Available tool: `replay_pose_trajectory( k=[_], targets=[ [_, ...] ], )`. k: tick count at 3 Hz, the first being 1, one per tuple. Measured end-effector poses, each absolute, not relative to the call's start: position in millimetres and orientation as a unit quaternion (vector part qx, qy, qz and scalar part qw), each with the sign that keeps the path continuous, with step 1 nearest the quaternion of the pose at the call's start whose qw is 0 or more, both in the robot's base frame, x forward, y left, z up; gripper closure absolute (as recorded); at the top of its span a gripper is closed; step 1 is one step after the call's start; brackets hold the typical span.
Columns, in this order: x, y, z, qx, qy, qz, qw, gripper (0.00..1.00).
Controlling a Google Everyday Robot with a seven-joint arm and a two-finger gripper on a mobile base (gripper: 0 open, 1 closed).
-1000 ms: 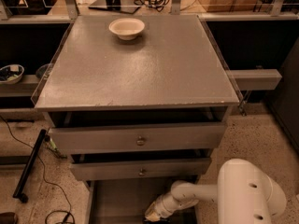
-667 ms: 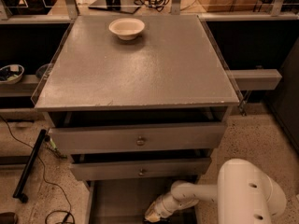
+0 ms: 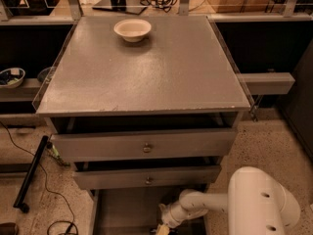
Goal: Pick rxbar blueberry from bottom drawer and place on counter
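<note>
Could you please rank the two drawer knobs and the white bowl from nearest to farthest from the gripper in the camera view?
The gripper is down in the bottom drawer.
1. Lower knob, just above the gripper.
2. Upper knob, one drawer higher.
3. Bowl, at the back of the counter.

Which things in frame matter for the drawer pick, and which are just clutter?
Job: bottom drawer, pulled out; counter; end effector, down inside that drawer at the frame's bottom edge; bar can't be made out.
Clutter: white bowl on the counter; top drawer; middle drawer; floor cable; shelf bowl, left.
</note>
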State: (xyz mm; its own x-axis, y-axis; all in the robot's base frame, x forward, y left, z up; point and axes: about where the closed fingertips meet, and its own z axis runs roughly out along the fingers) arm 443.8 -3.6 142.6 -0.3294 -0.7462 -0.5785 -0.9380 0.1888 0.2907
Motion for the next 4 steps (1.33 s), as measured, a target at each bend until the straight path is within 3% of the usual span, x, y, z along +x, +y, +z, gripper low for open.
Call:
replay_pose_trajectory(
  k=[2, 4],
  targets=[
    [449.6, -4.3, 142.7, -0.558, 0.755, 0.308, 0.156, 0.0],
    [478.4, -38.3, 173.1, -0.544, 0.768, 0.264, 0.211, 0.0]
  ],
)
